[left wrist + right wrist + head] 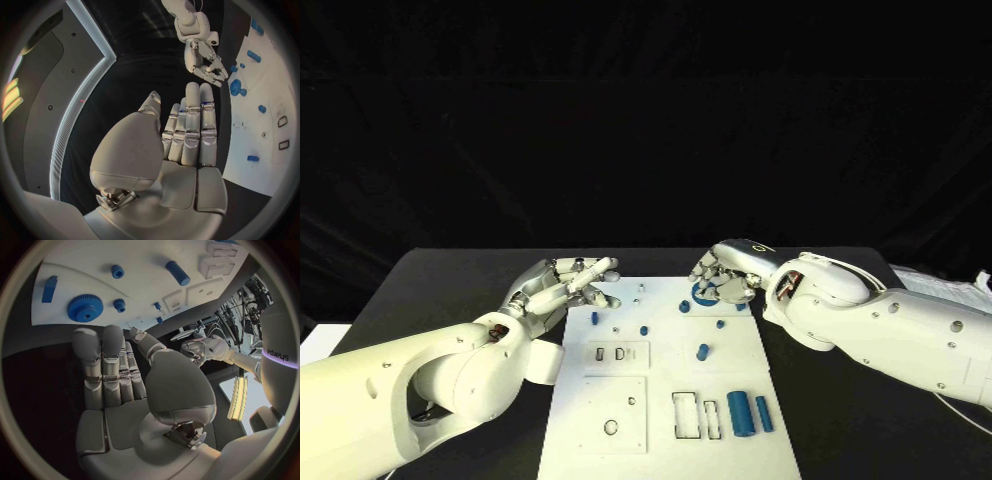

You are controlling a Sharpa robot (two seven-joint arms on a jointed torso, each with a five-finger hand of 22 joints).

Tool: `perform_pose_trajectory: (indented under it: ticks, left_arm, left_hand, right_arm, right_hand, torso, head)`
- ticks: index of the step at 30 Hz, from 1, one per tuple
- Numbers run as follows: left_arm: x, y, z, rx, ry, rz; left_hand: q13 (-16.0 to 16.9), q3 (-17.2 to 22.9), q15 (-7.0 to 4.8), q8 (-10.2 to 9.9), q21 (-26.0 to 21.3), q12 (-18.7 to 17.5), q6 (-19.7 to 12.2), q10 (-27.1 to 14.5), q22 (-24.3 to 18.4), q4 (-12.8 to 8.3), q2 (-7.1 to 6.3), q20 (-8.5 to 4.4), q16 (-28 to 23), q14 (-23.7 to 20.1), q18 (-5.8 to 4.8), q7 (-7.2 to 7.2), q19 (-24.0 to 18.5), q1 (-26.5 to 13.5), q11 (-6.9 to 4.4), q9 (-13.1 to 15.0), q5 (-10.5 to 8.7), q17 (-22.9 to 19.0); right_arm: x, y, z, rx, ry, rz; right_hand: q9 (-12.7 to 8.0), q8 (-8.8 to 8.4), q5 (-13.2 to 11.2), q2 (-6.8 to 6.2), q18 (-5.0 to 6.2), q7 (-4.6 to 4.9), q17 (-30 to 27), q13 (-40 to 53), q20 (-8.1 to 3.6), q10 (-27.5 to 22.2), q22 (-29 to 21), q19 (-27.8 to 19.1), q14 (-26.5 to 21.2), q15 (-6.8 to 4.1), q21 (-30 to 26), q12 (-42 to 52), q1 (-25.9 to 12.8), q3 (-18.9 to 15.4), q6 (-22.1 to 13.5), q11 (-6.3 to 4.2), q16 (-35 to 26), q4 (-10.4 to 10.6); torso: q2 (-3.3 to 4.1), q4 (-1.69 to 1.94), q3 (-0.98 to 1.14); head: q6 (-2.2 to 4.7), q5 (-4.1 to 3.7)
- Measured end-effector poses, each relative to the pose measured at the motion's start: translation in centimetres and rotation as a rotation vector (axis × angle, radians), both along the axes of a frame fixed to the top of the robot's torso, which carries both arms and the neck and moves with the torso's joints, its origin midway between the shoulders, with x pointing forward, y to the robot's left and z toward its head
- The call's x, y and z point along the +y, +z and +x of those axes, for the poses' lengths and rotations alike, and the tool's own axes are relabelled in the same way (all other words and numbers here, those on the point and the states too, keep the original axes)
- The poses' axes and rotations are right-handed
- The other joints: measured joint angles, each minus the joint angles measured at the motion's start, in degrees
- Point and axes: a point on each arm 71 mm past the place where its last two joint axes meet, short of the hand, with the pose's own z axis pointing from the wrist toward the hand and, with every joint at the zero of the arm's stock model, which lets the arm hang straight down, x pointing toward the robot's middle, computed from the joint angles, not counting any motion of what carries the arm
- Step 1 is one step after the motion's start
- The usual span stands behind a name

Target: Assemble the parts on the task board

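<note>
The white task board [668, 380] lies in the middle of the table. A blue gear [707, 293] sits at its far end, with small blue pegs [645, 329] and a longer peg [702, 351] nearer me. Two blue cylinders [738, 413] lie side by side at the near right. My right hand [727, 272] hovers over the far end by the gear. In the right wrist view its fingers [106, 360] are bent and hold nothing, just short of the gear [84, 307]. My left hand [568, 284] is at the board's far left corner, fingers [190, 125] straight, holding nothing.
Rectangular slots [689, 415] and round holes [612, 427] are cut in the near half of the board. White papers [942, 285] lie at the table's right edge. Black table [459, 290] surrounds the board on both sides.
</note>
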Motion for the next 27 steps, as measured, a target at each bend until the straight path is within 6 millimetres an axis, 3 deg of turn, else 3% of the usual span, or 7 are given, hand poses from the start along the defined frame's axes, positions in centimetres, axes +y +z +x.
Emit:
perform_pose_trajectory:
  ticks: [2, 10, 27]
  left_arm:
    - [-0.1, 0.2, -0.2, -0.001, -0.009, -0.004]
    - [-0.5, 0.9, -0.6, -0.008, -0.029, -0.011]
    - [-0.2, 1.4, -0.6, -0.016, -0.029, -0.009]
  left_hand:
    - [0.0, -0.16, 0.11, -0.17, 0.14, -0.12, 0.0, 0.0, 0.08, -0.16, 0.01, 0.0, 0.3, -0.11, 0.0, 0.0, 0.0, -0.02, 0.0, -0.01, 0.0, 0.45]
    - [-0.01, -0.48, 0.04, -0.52, 0.37, -0.47, 0.0, -0.22, 0.24, -0.15, 0.23, 0.0, 0.95, -0.54, 0.0, 0.0, 0.0, -0.23, 0.21, -0.05, 0.0, 1.38]
    - [-0.01, -0.48, 0.19, -0.74, 0.59, -0.78, -0.23, -0.42, 0.37, -0.14, 0.23, 0.0, 1.22, -0.79, -0.01, 0.22, -0.01, -0.23, 0.41, -0.05, 0.0, 1.89]
  right_arm:
    - [0.3, 0.2, -0.1, -0.017, 0.0, -0.031]
    - [1.4, 0.5, -0.2, -0.044, 0.009, -0.118]
    - [2.5, 0.0, 0.0, -0.027, 0.024, -0.208]
  right_hand:
    - [0.0, 0.0, -0.45, -0.84, -0.81, 0.0, 1.97, 0.0, 0.19, -0.77, 2.1, -0.19, 0.0, 0.0, 2.02, 0.0, 0.19, 0.46, 0.0, 0.17, 1.88, 0.62]
    - [0.0, 0.0, -1.22, -1.7, -0.8, -0.01, 6.73, -0.37, 0.72, -2.59, 7.51, -1.39, -0.01, 0.0, 7.13, 0.0, 0.95, 1.72, -0.01, 0.57, 6.32, 2.87]
    - [0.18, 0.0, -1.76, -2.55, -0.8, 0.21, 10.57, -0.67, 1.33, -3.62, 11.54, -1.99, 0.19, 0.2, 10.74, 0.0, 1.8, 2.42, 0.2, 0.78, 9.69, 5.14]
  torso:
    - [0.41, 0.12, -0.01]
    - [1.47, 0.42, -0.07]
    - [2.26, 0.76, -0.17]
  head:
    - [0.1, -0.06]
    - [0.18, -0.02]
    - [0.3, 0.03]
